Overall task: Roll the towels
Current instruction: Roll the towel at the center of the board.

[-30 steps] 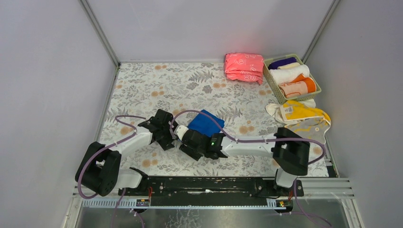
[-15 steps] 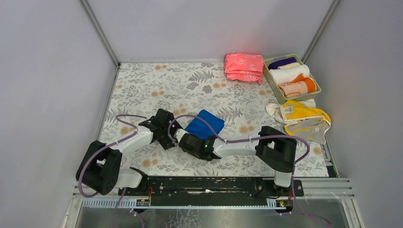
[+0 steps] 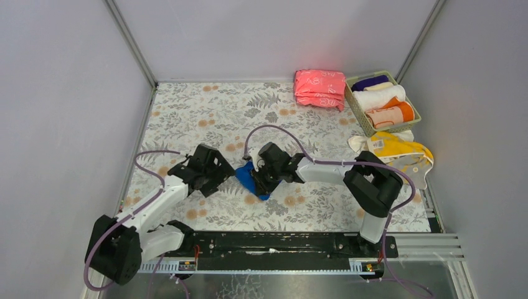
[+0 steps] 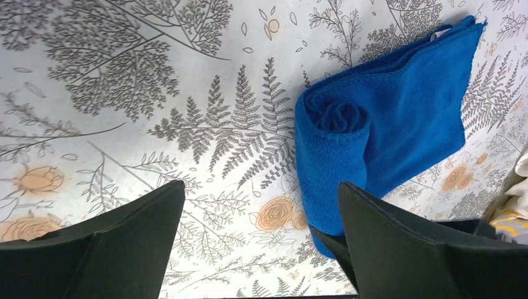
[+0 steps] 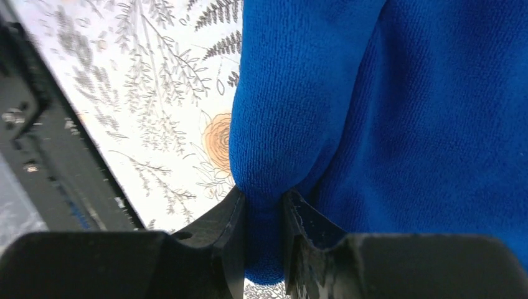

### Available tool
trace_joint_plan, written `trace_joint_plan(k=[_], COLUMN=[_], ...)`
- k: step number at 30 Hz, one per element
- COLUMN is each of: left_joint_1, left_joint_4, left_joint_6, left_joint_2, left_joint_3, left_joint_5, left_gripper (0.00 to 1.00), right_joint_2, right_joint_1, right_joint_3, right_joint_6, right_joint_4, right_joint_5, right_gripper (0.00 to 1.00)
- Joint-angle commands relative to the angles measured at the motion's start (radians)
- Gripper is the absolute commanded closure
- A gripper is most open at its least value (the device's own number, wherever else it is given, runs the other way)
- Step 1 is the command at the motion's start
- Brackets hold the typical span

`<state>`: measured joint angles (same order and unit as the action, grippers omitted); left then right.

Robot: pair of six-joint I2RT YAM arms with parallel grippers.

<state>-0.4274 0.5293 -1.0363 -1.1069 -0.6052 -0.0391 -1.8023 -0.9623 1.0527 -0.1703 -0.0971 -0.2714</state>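
blue towel (image 3: 249,179): partly rolled, lying on the floral table cover (image 3: 199,112) in the near middle, between the 2 grippers. 1 end is wound into a tight spiral; the rest trails off as a flat folded tail.
right gripper (image 5: 264,199): jaws pinched together on a fold at the edge of the roll, with blue cloth bulging out above the 2 fingers. Seen from above, it sits right over the towel.
left gripper (image 4: 260,187): fingers spread wide with nothing between them, just left of the towel. In its wrist view the near end of the roll lies right beside 1 finger; whether they touch cannot be told.
yellow towel (image 3: 398,149): unrolled and crumpled at the table's right edge, on top of a cream-white cloth (image 3: 360,144), well apart from both grippers.
basket (image 3: 355,107): in the far right corner, just beyond the yellow towel. It holds rolled towels side by side, among them a white roll (image 3: 380,98) and an orange roll (image 3: 401,112).
pink stack (image 3: 319,88): folded, just left of the basket at the far edge.
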Motion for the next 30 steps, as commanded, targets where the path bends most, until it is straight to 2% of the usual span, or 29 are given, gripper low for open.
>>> trace_joint_plan(k=[1,8,16,21,24,27,30], left_joint_1=[0.001,-0.003,-0.02,-0.027,-0.034,-0.034,-0.041], left_joint_4=[0.101,0.019,-0.061,-0.143,-0.156,-0.174,-0.195], left_joint_6=[0.018,0.006,-0.006,-0.008,-0.008,-0.01,-0.011], left_joint_2=[0.045,0.032,-0.061,-0.165,-0.218,-0.249,-0.271], left_joint_3=[-0.014,0.009,-0.026,-0.021,-0.013,0.015,0.047], left_joint_5=[-0.041,0.086,0.106,0.106,0.087,0.083,0.085], left_gripper=[0.07,0.07,0.07,0.12,0.14,0.15,0.16], right_joint_2=[-0.054,-0.138,-0.206,-0.213,-0.181,-0.102,-0.01], right_joint_1=[0.077,0.155,0.203,0.204,0.205,0.205,0.202], right_joint_3=[-0.034,-0.075,-0.103,-0.104,-0.109,-0.13,-0.131], right_joint_6=[-0.125,-0.249,-0.32,-0.315,-0.296,-0.276,-0.245], right_joint_4=[0.077,0.234,0.32,0.303,0.278,0.265,0.21], right_joint_5=[-0.383,-0.598,-0.643,-0.617,-0.585,-0.521,-0.441], right_gripper=[0.8,0.81,0.8,0.78,0.71,0.59,0.51])
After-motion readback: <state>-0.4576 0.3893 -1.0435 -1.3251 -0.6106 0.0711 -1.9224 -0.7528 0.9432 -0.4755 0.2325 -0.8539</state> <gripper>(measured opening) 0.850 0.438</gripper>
